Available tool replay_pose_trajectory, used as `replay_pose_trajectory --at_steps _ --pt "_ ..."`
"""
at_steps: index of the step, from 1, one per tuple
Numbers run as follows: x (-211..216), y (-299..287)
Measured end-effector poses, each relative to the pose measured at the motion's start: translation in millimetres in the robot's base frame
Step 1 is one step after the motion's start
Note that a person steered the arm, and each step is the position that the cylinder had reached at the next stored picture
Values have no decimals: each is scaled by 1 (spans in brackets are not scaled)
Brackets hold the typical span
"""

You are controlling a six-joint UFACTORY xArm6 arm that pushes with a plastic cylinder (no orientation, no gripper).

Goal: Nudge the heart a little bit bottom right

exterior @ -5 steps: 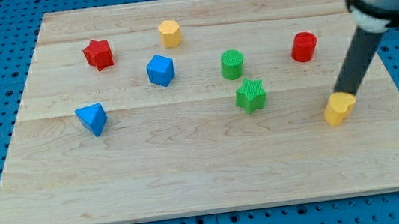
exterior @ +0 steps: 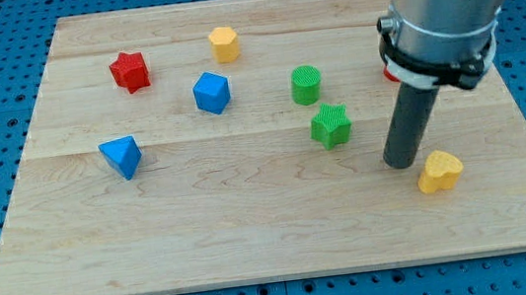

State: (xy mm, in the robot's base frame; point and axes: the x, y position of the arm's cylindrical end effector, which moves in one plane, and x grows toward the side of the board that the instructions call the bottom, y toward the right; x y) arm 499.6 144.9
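The yellow heart (exterior: 439, 170) lies on the wooden board (exterior: 252, 228) near its right side, low in the view. My tip (exterior: 402, 163) rests on the board just left of the heart and slightly above it, with a small gap between them. The arm's grey body hangs over the board's upper right and hides most of the red cylinder (exterior: 389, 76), of which only a sliver shows.
A green star (exterior: 331, 125) sits left of my tip, with a green cylinder (exterior: 305, 84) above it. Further left are a blue cube (exterior: 211, 92), a blue triangular block (exterior: 122, 156), a red star (exterior: 130, 71) and a yellow hexagonal block (exterior: 223, 43).
The heart has shifted down and slightly left. My tip has moved from the heart's top to its left side, and the arm now covers the red cylinder.
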Motion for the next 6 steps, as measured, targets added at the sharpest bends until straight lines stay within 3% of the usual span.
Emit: replay_pose_trajectory --at_steps 1,2,4,5,6 --pt "18 34" --pt "27 29" --pt "-81 19" --pt "-86 -80" --pt "-85 -139"
